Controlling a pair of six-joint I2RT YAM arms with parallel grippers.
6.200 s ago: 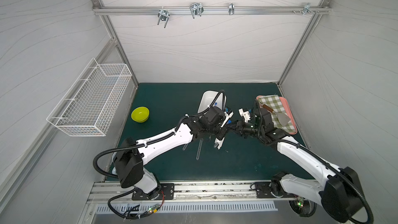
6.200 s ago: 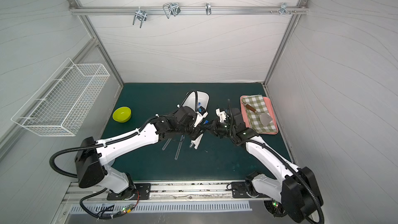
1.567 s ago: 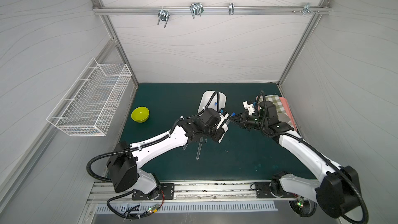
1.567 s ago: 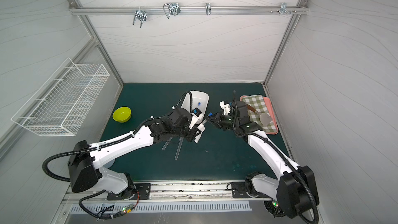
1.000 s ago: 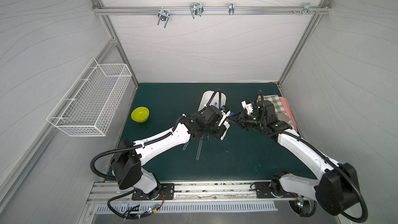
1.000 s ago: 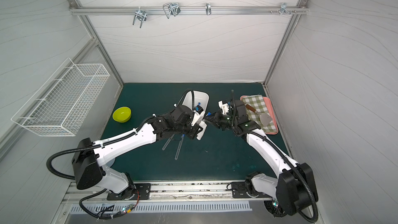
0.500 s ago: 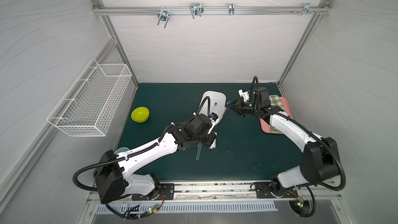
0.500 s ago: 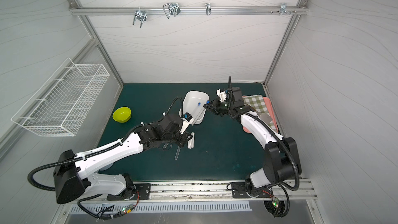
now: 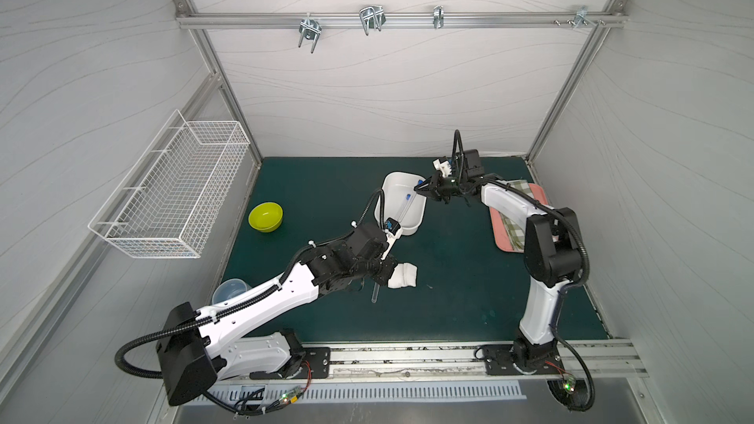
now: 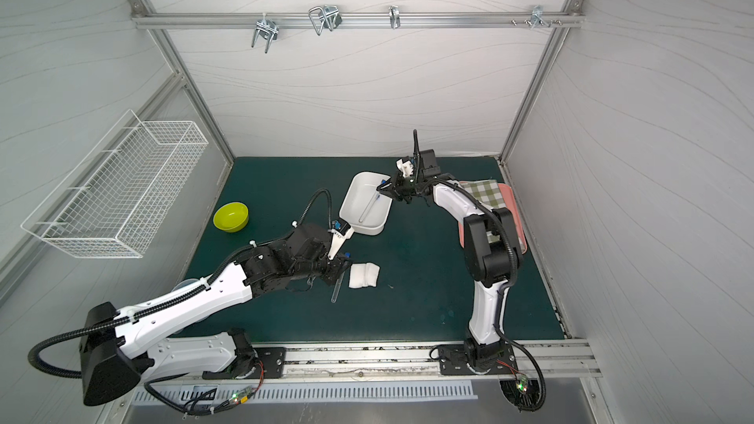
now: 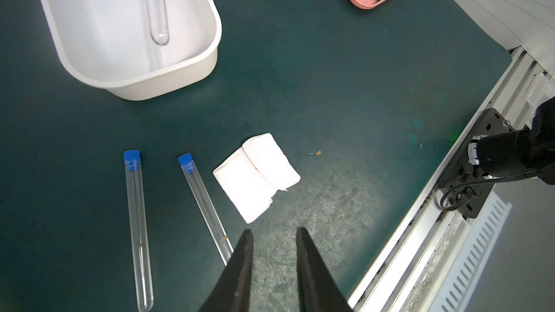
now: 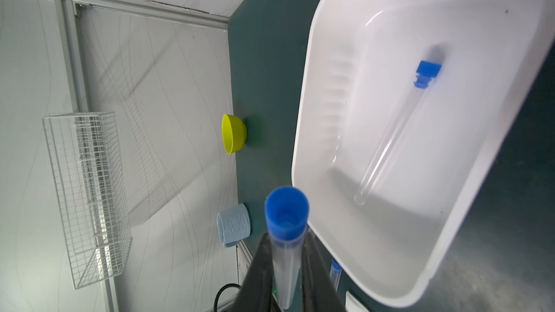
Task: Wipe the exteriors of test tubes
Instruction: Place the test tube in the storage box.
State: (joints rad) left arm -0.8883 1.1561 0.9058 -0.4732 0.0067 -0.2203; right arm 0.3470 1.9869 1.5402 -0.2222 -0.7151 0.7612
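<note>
**Desk:** Left to right, what does the frame give us?

**Photographer:** On the green mat point(image 11: 330, 55), two test tubes lie loose and roughly parallel. They are the outer tube point(image 11: 136, 220) and the inner tube point(image 11: 204, 205), blue caps pointing toward the white tub point(image 11: 168, 85). The left gripper point(image 11: 274, 231) hangs over them, jaws a little apart with nothing between. The inner tube's round end runs in just beside one fingertip. The folded white cloth point(image 11: 256, 177) lies just ahead of the tips, clear of gripper and tubes alike.

**Desk:** And farther right?

**Photographer:** A third tube point(image 12: 390, 145) lies in the tub, along its length. At the tub's far corner the right gripper point(image 9: 420, 188) is clamped on the fourth tube point(image 12: 286, 217). That tube is held near its cap, round end out over the tub.

**Desk:** What does the next move hang on?

**Photographer:** Most likely on that fourth tube going into the tub. Its cap end is already at the rim, so the right arm, much the nearer one, probably needs only to bring the tube in line with the tub's long axis before letting go. The loose pair and the cloth look like the left arm's work, since they lie well apart from the right gripper.
</note>
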